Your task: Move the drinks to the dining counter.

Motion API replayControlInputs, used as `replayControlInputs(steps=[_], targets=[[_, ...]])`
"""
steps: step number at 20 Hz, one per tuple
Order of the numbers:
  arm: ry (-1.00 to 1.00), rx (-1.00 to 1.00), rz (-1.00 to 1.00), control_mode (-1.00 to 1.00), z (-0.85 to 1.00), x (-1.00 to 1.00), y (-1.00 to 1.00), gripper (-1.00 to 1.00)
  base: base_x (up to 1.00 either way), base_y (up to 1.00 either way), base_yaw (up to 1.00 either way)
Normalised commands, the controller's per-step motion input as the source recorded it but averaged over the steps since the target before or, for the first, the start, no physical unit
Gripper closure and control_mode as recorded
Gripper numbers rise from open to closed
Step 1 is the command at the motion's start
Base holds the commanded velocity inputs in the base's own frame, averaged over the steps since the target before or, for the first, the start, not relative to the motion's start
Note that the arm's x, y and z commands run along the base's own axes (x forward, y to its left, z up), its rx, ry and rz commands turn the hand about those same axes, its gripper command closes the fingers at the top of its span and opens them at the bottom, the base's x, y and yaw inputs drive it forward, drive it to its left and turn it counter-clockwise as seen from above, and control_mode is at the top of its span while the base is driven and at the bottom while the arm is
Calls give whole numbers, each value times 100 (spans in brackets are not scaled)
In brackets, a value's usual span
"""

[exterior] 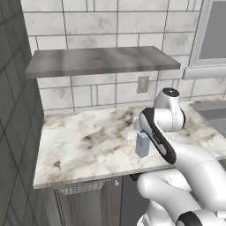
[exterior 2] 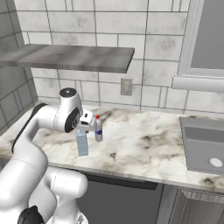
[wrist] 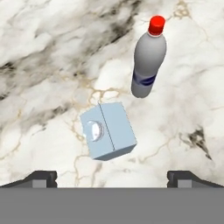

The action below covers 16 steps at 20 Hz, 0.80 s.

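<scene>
pale blue carton [wrist: 108, 130] stands on the marble worktop [wrist: 48, 65] just under my gripper [wrist: 112, 178], whose fingers are spread wide, and the red-capped bottle [wrist: 148, 61] stands near it. i should centre over the gable, straddle it, and avoid nudging the bottle.

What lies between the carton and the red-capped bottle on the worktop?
Nothing but bare marble worktop: in the hand view a veined strip separates the carton from the bottle, which stand apart.

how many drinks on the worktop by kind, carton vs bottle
carton: 1
bottle: 1
total: 2, both upright on the marble worktop
</scene>
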Motion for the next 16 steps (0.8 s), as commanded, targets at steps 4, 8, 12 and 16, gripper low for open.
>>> replayControlInputs(steps=[4,8,12,16], targets=[[0,0,0,-100,-13,13,0,-100,0,0,0],[0,0,0,-100,-14,17,0,-100,0,0,0],[0,0,0,-100,-16,16,0,-100,0,0,0],[0,0,0,-100,-17,15,0,-100,0,0,0]])
